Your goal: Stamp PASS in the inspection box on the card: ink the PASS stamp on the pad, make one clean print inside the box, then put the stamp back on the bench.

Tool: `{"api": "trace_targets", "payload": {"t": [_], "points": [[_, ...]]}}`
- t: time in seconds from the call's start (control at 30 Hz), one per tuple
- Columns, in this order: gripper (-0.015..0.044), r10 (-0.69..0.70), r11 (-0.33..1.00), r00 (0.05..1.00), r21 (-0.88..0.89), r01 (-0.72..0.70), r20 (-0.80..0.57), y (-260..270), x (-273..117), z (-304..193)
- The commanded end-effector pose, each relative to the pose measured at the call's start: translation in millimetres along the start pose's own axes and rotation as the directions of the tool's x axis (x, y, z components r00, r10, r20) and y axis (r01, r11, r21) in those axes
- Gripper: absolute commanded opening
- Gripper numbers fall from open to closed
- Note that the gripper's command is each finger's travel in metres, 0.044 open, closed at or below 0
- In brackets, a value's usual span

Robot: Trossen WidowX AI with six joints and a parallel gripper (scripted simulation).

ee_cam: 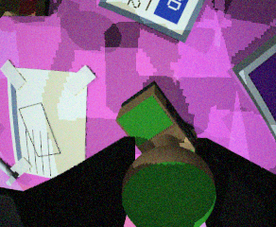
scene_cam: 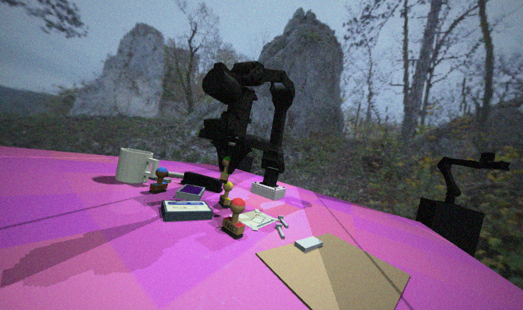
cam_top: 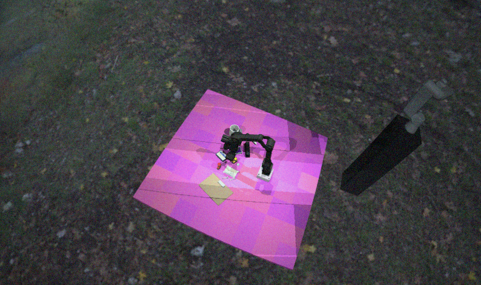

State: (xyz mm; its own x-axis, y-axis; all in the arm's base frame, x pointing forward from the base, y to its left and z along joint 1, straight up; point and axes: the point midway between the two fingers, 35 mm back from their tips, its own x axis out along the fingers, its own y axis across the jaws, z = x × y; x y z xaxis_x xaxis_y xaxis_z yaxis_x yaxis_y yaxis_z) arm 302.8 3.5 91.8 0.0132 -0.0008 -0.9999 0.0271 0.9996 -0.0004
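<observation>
My gripper is shut on the green-knobbed wooden stamp. It holds the stamp upright in the air between the ink pad and the card. The stamp's underside and lettering are hidden. The purple ink pad lies to the right in the wrist view. The white card is taped down at the left in the wrist view. Its slanted inspection box is a thin outline, with thin dark lines over its lower part.
A yellow-knobbed stamp, red-knobbed stamp and labelled case stand near the card. A blue-knobbed stamp, mug and black block are beyond the pad. A white block lies on a tan board.
</observation>
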Motion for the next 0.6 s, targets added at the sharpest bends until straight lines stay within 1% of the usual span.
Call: {"api": "trace_targets", "payload": {"t": [0.0,0.57], "points": [[0.0000,0.004,0.998,1.000,0.066,-0.005,0.010,17,-2,-4],[0.0000,0.011,0.930,1.000,0.366,-0.013,0.008,93,-2,-34]]}}
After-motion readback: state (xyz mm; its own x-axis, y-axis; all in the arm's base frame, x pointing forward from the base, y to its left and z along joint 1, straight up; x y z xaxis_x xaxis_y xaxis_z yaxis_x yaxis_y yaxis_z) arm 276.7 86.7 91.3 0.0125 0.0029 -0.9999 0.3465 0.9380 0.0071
